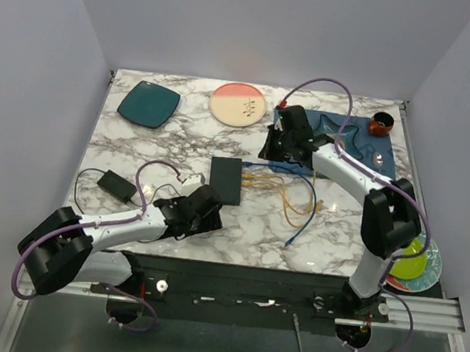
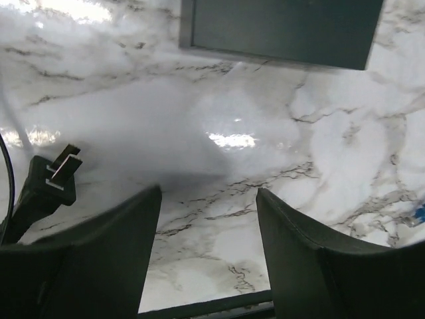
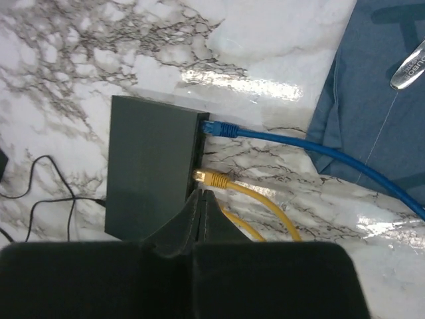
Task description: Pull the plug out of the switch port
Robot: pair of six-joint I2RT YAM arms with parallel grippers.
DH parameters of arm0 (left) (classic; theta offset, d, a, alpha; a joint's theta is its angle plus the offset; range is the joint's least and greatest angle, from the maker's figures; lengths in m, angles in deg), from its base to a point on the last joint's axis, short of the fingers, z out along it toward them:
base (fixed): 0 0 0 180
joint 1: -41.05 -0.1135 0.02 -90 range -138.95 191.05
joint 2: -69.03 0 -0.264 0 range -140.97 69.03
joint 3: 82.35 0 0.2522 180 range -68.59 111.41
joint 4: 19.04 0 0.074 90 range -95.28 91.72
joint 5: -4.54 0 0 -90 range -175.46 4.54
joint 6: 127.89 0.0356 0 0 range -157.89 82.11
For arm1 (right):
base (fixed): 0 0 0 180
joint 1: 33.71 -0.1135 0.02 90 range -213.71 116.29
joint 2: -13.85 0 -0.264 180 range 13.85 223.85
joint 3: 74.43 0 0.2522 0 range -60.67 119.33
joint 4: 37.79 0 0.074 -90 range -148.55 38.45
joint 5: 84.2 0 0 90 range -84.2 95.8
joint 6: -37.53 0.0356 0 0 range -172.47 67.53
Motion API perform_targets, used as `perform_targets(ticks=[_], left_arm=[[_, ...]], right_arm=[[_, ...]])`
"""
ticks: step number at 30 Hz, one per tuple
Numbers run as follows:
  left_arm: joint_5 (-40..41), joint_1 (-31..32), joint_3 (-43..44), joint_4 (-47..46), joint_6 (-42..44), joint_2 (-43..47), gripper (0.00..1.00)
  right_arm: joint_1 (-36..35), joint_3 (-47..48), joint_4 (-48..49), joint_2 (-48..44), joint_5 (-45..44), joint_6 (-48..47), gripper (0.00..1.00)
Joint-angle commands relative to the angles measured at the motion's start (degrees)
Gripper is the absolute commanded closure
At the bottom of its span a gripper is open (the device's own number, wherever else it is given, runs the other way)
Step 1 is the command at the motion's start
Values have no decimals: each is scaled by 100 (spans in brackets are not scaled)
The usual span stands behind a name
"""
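Observation:
The switch [image 1: 226, 179] is a flat black box in the middle of the table. In the right wrist view a blue plug [image 3: 219, 128] and a yellow plug [image 3: 211, 177] sit in the right side of the switch [image 3: 154, 169], and a second yellow cable [image 3: 240, 224] runs partly behind my fingers. My right gripper [image 3: 202, 194] is shut and empty, its tips well above the table; it hangs behind and to the right of the switch [image 1: 277, 143]. My left gripper [image 2: 209, 196] is open and empty over bare marble, near the switch's front edge [image 2: 279, 30].
A black power brick [image 1: 117, 183] with a thin cord lies at the left, its pronged plug [image 2: 56, 174] beside my left finger. A teal plate [image 1: 148, 103], a pink plate [image 1: 237, 104], a blue cloth [image 1: 350, 138] and an orange cup [image 1: 382, 123] lie at the back. Loose yellow and blue cables [image 1: 296, 202] lie right of the switch.

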Motion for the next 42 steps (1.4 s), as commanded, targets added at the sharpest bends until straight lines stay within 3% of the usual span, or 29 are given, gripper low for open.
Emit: perform_targets(ticks=[1,12,21,28,33,42], left_arm=[[461,66,-140,-595,-491,-224,27],[-57,-74,114,-1202,-280,-1357,25],[-646,-461,70,-1597,-236,-1929,25],[-1340,-1058,150,-1808,-315,-2553,24],[-1489,-1471,228,-1686,-341,-2694,24],[-1402,-2060,869,-974,-69,-2606,23]], right_arm=[[-25,808,-510,838,-277,0,99],[-25,2725,-1633,2614,-795,-18,99],[-16,3176,-2285,3256,-822,-79,99],[-25,2360,-2128,2766,-322,61,99],[-77,772,-1417,1957,100,255,99],[-692,-524,-871,796,276,580,99]])
